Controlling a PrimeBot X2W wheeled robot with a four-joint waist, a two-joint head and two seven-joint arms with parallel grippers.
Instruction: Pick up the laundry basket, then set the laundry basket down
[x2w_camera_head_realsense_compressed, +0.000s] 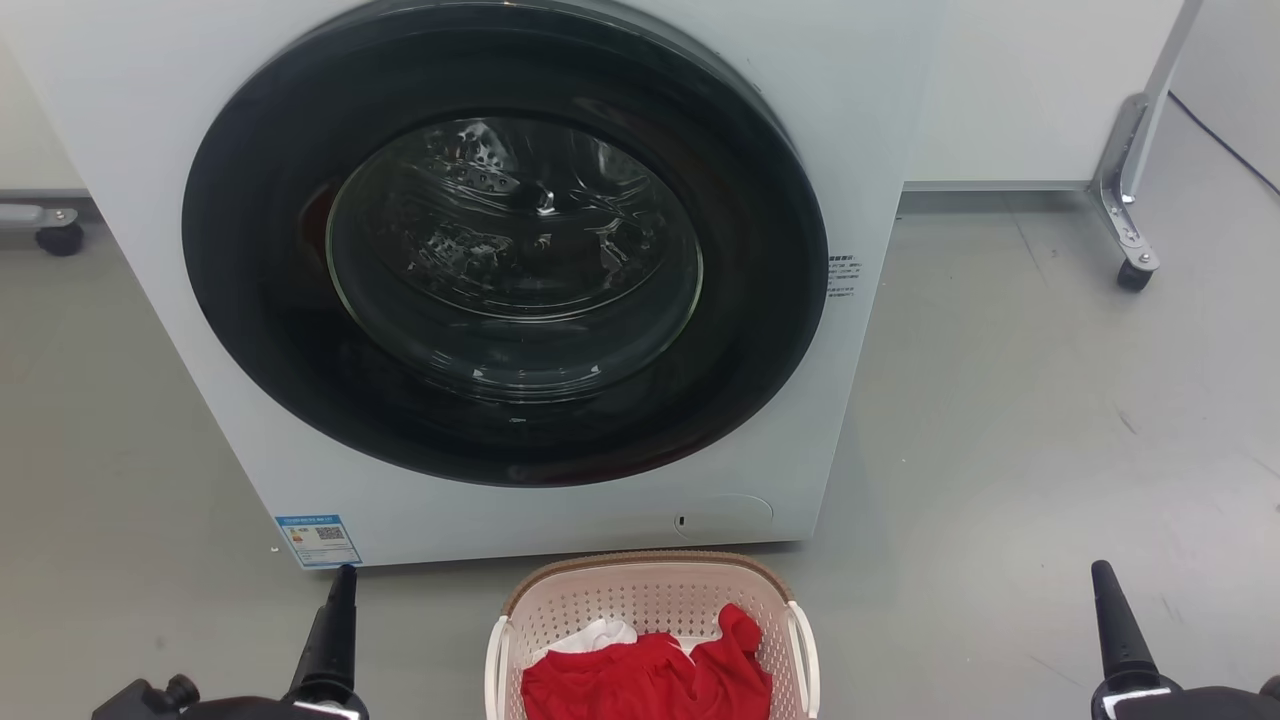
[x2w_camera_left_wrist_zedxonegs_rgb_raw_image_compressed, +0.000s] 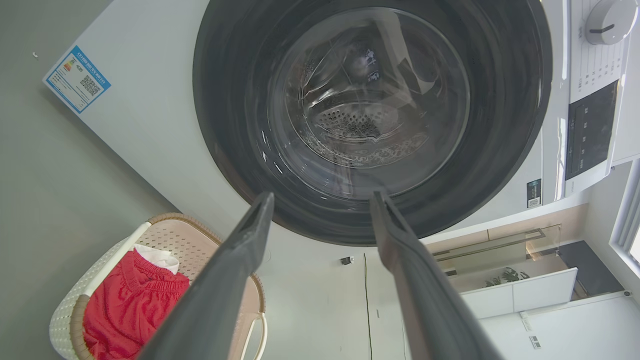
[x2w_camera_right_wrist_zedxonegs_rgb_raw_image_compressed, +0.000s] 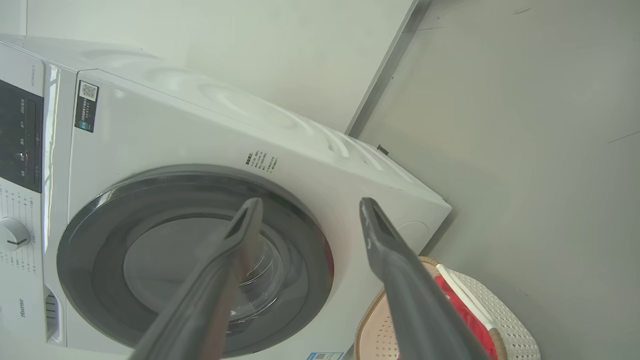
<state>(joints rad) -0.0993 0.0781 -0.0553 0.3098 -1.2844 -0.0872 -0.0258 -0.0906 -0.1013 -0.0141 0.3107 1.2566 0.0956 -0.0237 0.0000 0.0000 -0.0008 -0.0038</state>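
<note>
Left tool (x2w_camera_left_wrist_zedxonegs_rgb_raw_image_compressed: 322, 195), right tool (x2w_camera_right_wrist_zedxonegs_rgb_raw_image_compressed: 311, 201) spread wide, empty | you flank the basket (x2w_camera_head_realsense_compressed: 640, 598) on the floor (x2w_camera_head_realsense_compressed: 1000, 450), likely to take its side handles (x2w_camera_head_realsense_compressed: 803, 640) | lift pending

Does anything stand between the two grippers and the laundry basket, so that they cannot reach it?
Nothing visible does. The laundry basket sits on the floor between the left gripper and the right gripper, both open, with bare floor on each side of it.

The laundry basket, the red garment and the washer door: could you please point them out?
laundry basket (x2w_camera_head_realsense_compressed: 640, 598), head view, perforated back wall.
red garment (x2w_camera_head_realsense_compressed: 640, 685), head view, middle of cloth.
washer door (x2w_camera_head_realsense_compressed: 515, 215), head view, centre of glass.
</note>
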